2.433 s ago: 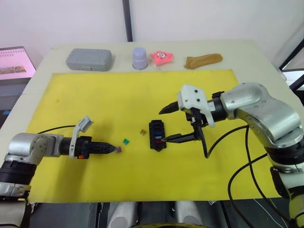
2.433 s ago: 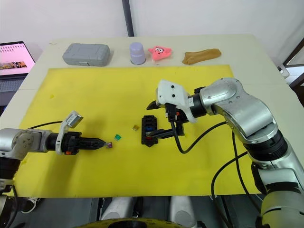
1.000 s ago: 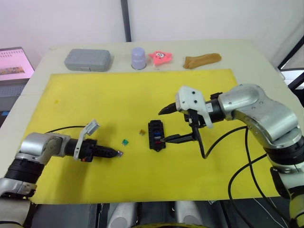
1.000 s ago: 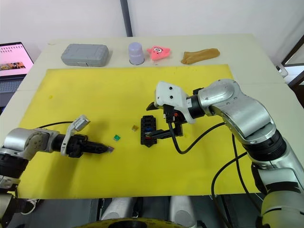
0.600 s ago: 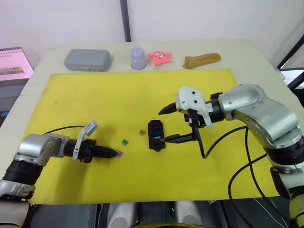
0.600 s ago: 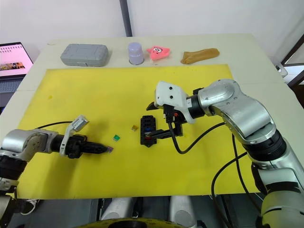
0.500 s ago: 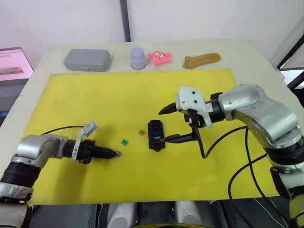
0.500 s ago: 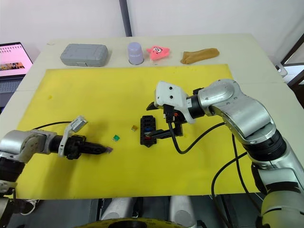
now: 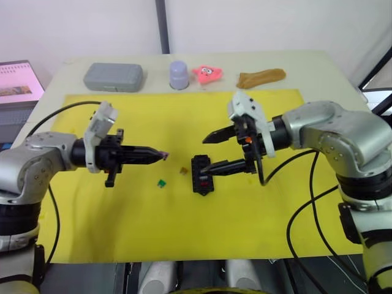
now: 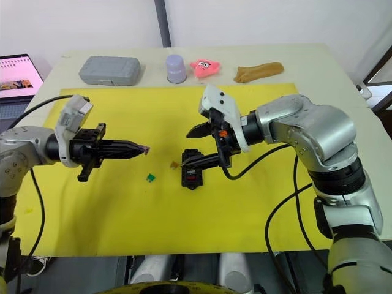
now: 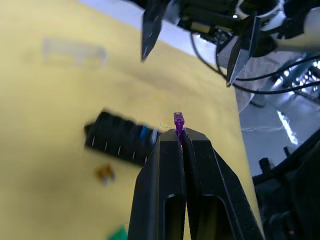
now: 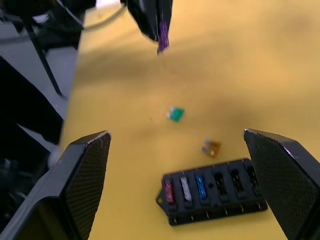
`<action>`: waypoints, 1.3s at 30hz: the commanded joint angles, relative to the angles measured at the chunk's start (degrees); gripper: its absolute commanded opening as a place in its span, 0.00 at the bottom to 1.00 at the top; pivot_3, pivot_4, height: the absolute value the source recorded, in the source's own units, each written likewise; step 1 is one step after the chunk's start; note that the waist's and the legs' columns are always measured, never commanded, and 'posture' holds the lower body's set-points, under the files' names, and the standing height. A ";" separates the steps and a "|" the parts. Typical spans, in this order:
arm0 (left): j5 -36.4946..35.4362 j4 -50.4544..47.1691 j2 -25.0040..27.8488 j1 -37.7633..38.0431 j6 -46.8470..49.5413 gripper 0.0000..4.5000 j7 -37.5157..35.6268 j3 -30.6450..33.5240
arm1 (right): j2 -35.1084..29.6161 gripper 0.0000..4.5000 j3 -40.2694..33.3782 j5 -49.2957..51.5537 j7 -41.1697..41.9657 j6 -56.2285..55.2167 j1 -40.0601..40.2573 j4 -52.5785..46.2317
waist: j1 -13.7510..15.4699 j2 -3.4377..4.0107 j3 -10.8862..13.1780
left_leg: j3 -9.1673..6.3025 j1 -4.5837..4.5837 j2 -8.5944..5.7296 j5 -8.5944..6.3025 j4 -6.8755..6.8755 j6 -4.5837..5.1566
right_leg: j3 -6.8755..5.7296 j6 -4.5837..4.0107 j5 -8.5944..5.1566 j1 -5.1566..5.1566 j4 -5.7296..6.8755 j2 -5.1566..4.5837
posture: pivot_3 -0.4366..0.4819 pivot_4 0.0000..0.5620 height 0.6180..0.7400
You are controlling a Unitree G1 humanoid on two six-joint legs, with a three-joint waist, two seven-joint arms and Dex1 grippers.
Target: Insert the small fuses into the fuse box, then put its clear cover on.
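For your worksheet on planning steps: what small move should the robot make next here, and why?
Probably carry the left hand toward the open right gripper and hand the purple fuse across to it. That hand is shut on the fuse, raised above the yellow mat, and the box shows three fuses seated with slots free. The right hand is open over the box.

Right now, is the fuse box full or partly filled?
Partly filled: the fuse box holds red, grey and blue fuses at one end of the row; the neighbouring slots look empty.

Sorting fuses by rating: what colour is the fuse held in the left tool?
Purple fuse, pinched in the left tool; clearest in the left wrist view.
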 commanded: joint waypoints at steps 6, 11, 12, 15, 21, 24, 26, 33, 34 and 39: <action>-0.04 -3.49 -1.89 -1.08 -4.39 0.00 1.92 -1.81 | 6.06 0.72 -3.77 7.45 -4.98 7.77 -4.38 1.66 | 0.40 0.00 0.00 | -0.01 -0.03 -0.03 0.01 0.05 -0.01 | 0.00 0.00 0.00 0.01 0.02 -0.01 | 0.48 0.27 1.00; -0.58 -3.43 -2.47 -1.73 -4.94 0.00 2.71 -2.41 | 7.96 0.72 -3.24 8.68 -6.44 8.76 -5.53 3.21 | 0.31 0.00 0.00 | -0.02 -0.02 -0.05 0.01 0.07 -0.01 | 0.00 0.00 0.00 0.02 0.02 -0.01 | 0.48 0.27 1.00; -0.52 -3.43 -2.57 -1.80 -5.03 0.00 2.74 -2.52 | 8.15 0.72 -3.04 8.74 -6.56 8.72 -5.66 3.44 | 0.28 0.00 0.00 | -0.02 -0.02 -0.05 0.01 0.07 -0.01 | 0.00 0.00 0.00 0.02 0.02 -0.01 | 0.48 0.27 1.00; -0.71 -3.59 -2.76 -2.05 -5.00 0.00 3.05 -2.60 | 8.64 0.55 -2.47 8.69 -7.11 8.46 -5.84 3.93 | 0.20 0.00 0.00 | -0.02 -0.02 -0.04 0.01 0.06 -0.01 | 0.00 0.00 0.00 0.02 0.02 -0.01 | 0.48 0.27 1.00; -0.99 -3.80 -2.60 -2.02 -5.02 0.00 3.38 -2.55 | 9.13 0.45 -1.84 8.87 -7.72 8.30 -6.26 4.39 | 0.19 0.00 0.00 | -0.02 -0.02 -0.04 0.01 0.06 -0.01 | -0.01 0.00 0.00 0.02 0.02 0.00 | 0.48 0.27 1.00; -1.03 -3.81 -2.62 -2.06 -5.03 0.00 3.46 -2.53 | 9.41 0.45 -1.27 8.74 -7.88 8.09 -6.14 4.29 | 0.19 0.00 0.00 | -0.02 -0.02 -0.04 0.01 0.06 -0.01 | -0.01 0.00 0.00 0.02 0.02 0.00 | 0.48 0.27 1.00; -1.05 -3.76 -2.64 -2.16 -5.03 0.00 3.46 -2.56 | 9.52 0.45 -0.92 8.57 -7.96 7.88 -6.09 4.42 | 0.18 0.00 0.00 | -0.02 -0.02 -0.04 0.01 0.06 -0.01 | -0.01 0.00 0.00 0.02 0.02 0.00 | 0.48 0.27 1.00; -1.05 -3.76 -2.47 -2.07 -4.93 0.00 3.46 -2.57 | 9.63 0.34 -0.38 8.47 -7.89 7.37 -6.23 4.78 | 0.18 0.00 0.00 | -0.02 -0.02 -0.04 0.01 0.06 -0.01 | -0.01 0.00 0.00 0.02 0.02 0.00 | 0.48 0.27 1.00; -1.05 -3.73 -2.47 -2.09 -4.90 0.00 3.48 -2.57 | 9.64 0.29 -0.32 8.45 -7.88 7.32 -6.25 4.80 | 0.17 0.00 0.00 | -0.02 -0.02 -0.04 0.01 0.06 -0.01 | -0.01 0.00 0.00 0.02 0.02 0.00 | 0.48 0.27 1.00; -1.08 -3.65 -2.34 -1.95 -4.98 0.00 3.58 -2.62 | 9.80 0.02 -0.14 8.43 -7.94 7.09 -6.40 4.93 | 0.15 0.00 0.00 | -0.02 -0.02 -0.04 0.01 0.06 -0.01 | -0.01 0.00 0.00 0.01 0.03 0.00 | 0.48 0.27 1.00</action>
